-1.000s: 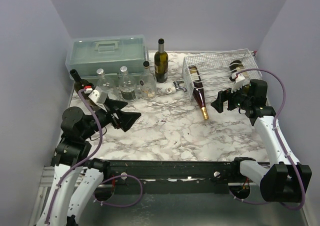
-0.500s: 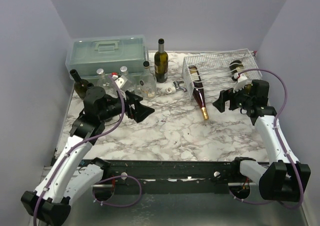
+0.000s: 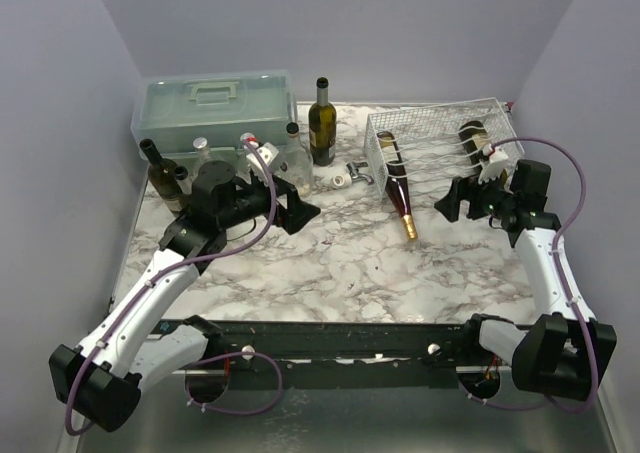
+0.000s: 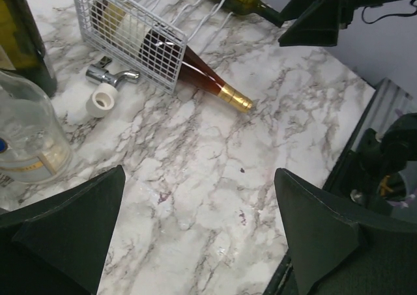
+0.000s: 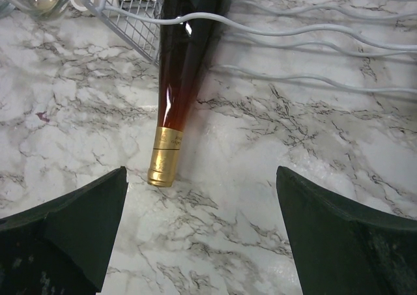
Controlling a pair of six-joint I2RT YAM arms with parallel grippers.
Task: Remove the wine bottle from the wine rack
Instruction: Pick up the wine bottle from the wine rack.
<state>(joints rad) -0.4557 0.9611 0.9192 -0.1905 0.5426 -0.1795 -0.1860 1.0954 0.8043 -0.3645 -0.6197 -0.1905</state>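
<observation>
**Task items.** The wine rack (image 3: pixel 432 114) sits at about 1 o'clock on the marbled surface (image 3: pixel 340 263). The wine bottle (image 3: pixel 397 181), with reddish contents and a gold cap, lies in the cradle at the rack's 9 o'clock end, next to the mesh end wall. Its neck sticks out past the rack's near side toward 6 o'clock, and the capped tip is down at the surface. A second, dark green bottle (image 3: pixel 472 138) lies in a cradle toward the rack's 3 o'clock end.

**Left pincer** (image 3: pixel 303 211). Spread wide and pinching nothing. It is held above the surface at about 9 o'clock from the wine bottle, well apart from it and aimed toward 3 o'clock. Its wrist camera shows the bottle and rack ahead between the fingers.

**Right pincer** (image 3: pixel 452 200). Spread wide and pinching nothing. It is near the rack's 6 o'clock side, at roughly 2 o'clock from the gold cap. In its wrist view the bottle neck lies between the fingers, and neither finger touches it.

**Other items.**
- A pale green toolbox (image 3: pixel 215 103) stands at 11 o'clock.
- An upright dark bottle (image 3: pixel 321 123) stands at 12 o'clock.
- Clear glass bottles (image 3: pixel 296 165) stand near the toolbox, partly hidden by the left arm.
- A small metal tap with a white fitting lies just beside the rack's 9 o'clock end.
</observation>
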